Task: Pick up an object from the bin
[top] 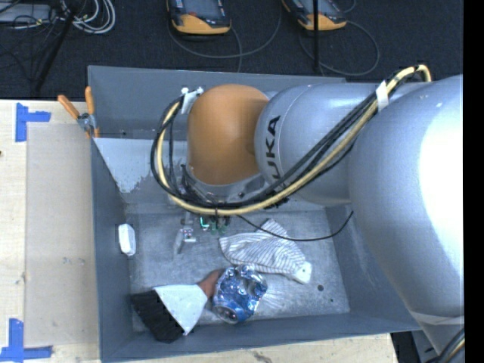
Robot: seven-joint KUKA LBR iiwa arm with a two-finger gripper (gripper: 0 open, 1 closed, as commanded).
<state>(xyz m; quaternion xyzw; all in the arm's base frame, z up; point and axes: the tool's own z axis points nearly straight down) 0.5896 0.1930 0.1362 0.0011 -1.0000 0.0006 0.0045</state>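
Bin (106,278) holds striped cloth (261,252), crumpled blue wrapper (238,293).

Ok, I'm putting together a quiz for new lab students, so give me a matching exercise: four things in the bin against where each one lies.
Things:
1. striped cloth
2. blue wrapper
3. small white block
4. black paintbrush

Places:
a. lower-left corner of the bin
b. by the left wall, on its own
c. middle of the floor, furthest right of the four
d. lower middle, just below the cloth

Pairs: 1-c, 2-d, 3-b, 4-a
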